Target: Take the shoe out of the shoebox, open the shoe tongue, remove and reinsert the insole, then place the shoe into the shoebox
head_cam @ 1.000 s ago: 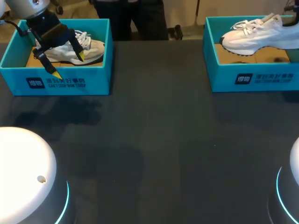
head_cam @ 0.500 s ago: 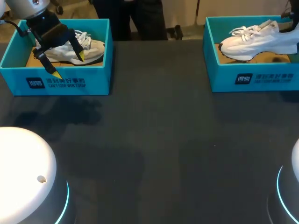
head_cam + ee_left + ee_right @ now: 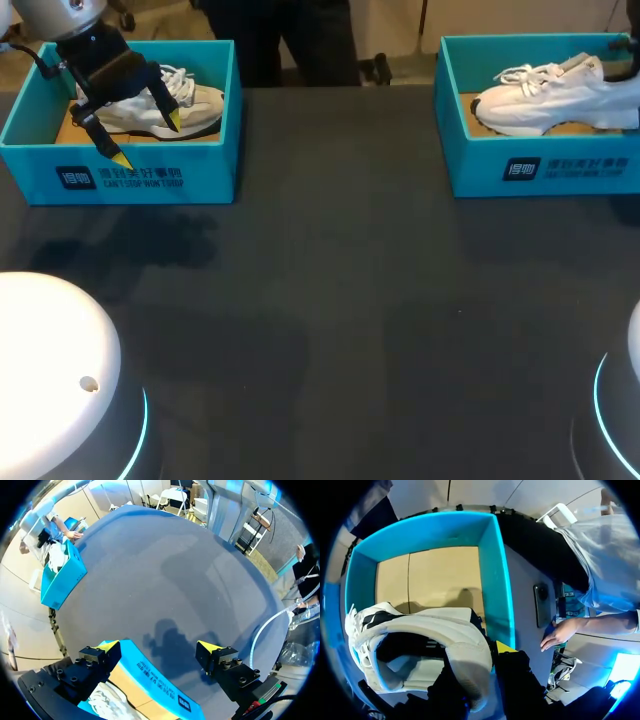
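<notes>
Right tool [image 3: 482, 661] clamps the shoe [image 3: 420, 630] over its shoebox [image 3: 492, 575]; left tool [image 3: 159, 647] spread wide.

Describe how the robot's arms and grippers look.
The left gripper has a black, blocky body with bolts and two fingers ending in yellow wedge tips. The right gripper is black too; one yellow tip shows. The left arm's base is a white dome with a glowing cyan ring, as is the right arm's base.

The left shoebox [image 3: 215, 170] and right shoebox [image 3: 480, 170] are turquoise with black print, tan inside. The left shoe [image 3: 200, 103] and right shoe [image 3: 550, 95] are white, with dark soles. The table [image 3: 350, 320] is charcoal; the left gripper [image 3: 147, 139] is black with yellow tips.
</notes>
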